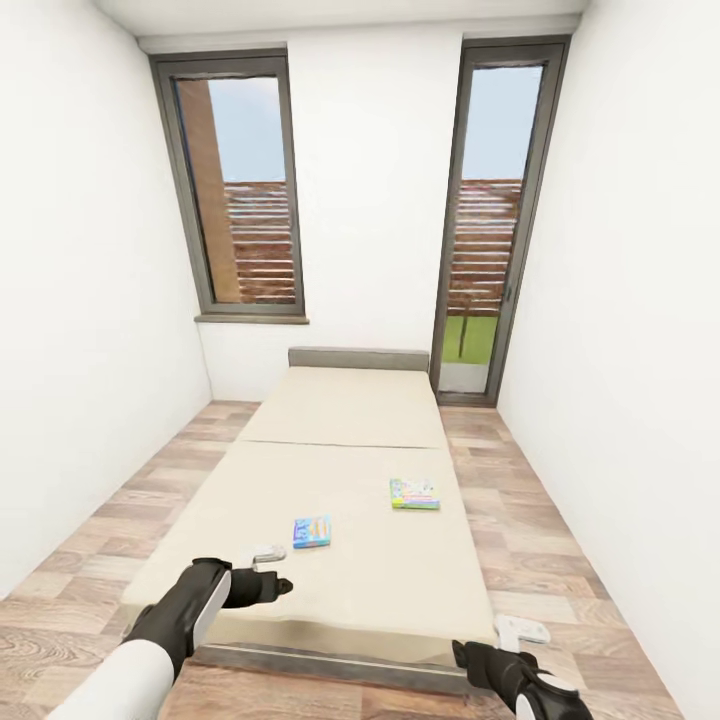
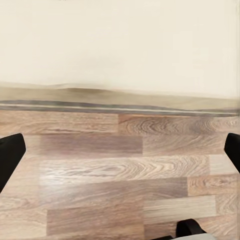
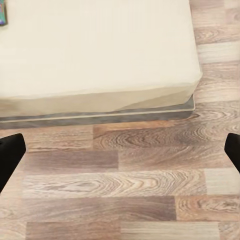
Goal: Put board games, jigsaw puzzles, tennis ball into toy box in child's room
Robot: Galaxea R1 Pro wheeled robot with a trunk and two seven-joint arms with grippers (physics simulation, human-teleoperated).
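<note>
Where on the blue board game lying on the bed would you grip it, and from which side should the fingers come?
Grip the blue board game across its short width, coming down from above with the left gripper, which is nearer. It lies flat on the bed, so only its thin edges offer a hold, and the soft mattress may let the fingers press in beside them.

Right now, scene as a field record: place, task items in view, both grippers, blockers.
place: narrow room, robot at the foot of the bed, wood floor
blue board game: flat on the mattress, nearer the left arm
green and white board game: flat on the mattress, farther in, toward the right
left gripper: open, empty, over the floor just in front of the bed's foot edge
right gripper: open, empty, over the floor beside the bed's near right corner
blockers: nothing lies between the grippers and the games
</note>
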